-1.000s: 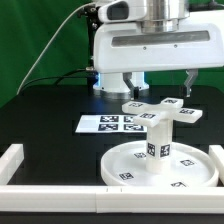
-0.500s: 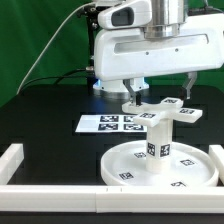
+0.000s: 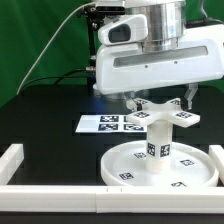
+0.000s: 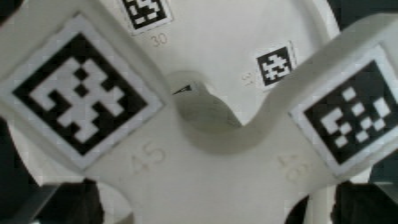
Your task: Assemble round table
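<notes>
The large round disc (image 3: pixel 125 165) lies flat at the front of the exterior view's right. The short thick leg (image 3: pixel 158 146) stands upright on its middle. The cross-shaped foot (image 3: pixel 160 117) sits on top of the leg. My gripper (image 3: pixel 163 101) hangs straight down over the foot, with one finger on each side of it, and is open. In the wrist view the foot (image 4: pixel 205 110) with its tags fills most of the picture. My gripper (image 4: pixel 214 205) shows only as dark fingers (image 4: pixel 68 200) at the two sides of the foot. The leg shows partly there, between the foot's arms, and the disc shows behind the foot.
The marker board (image 3: pixel 100 124) lies flat on the black table behind the disc, toward the exterior view's left. A white border rail (image 3: pixel 50 172) runs along the front and both sides. The arm's white body (image 3: pixel 160 60) looms over the back.
My wrist has turned and dropped slightly over the leg. The cross-shaped foot has rotated with it on top of the leg. The disc and leg have not moved.
</notes>
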Robot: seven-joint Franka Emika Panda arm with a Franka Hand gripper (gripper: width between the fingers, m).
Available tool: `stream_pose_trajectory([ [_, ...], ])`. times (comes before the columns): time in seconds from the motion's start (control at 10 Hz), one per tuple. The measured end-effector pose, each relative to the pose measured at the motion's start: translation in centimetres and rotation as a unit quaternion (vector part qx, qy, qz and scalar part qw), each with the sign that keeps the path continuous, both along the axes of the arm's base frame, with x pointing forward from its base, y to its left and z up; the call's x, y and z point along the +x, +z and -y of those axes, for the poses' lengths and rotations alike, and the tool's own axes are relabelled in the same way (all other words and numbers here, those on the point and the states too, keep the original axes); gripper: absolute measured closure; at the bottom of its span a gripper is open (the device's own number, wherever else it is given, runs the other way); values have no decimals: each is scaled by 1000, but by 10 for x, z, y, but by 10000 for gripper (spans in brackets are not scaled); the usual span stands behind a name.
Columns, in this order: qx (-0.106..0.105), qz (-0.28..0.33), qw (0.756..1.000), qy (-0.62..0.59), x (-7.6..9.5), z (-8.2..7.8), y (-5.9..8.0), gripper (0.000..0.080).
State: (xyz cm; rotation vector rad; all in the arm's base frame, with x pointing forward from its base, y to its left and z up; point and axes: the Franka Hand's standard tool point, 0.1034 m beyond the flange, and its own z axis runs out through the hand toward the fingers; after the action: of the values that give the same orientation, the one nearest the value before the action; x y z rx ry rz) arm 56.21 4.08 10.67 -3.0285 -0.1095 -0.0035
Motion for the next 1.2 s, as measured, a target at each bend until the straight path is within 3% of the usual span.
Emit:
stream_pose_trajectory([
  [0.2,0,-1,1000,-13,0,1,0,364],
  [0.4,0,-1,1000,-14,0,1,0,363],
  [0.6,2,-9,994,-107,0,1,0,363],
  [0.8,10,-12,957,-290,-1,1,-1,363],
  [1.1,37,-19,864,-502,1,2,-1,361],
  [1.2,38,-18,858,-512,1,2,-1,361],
])
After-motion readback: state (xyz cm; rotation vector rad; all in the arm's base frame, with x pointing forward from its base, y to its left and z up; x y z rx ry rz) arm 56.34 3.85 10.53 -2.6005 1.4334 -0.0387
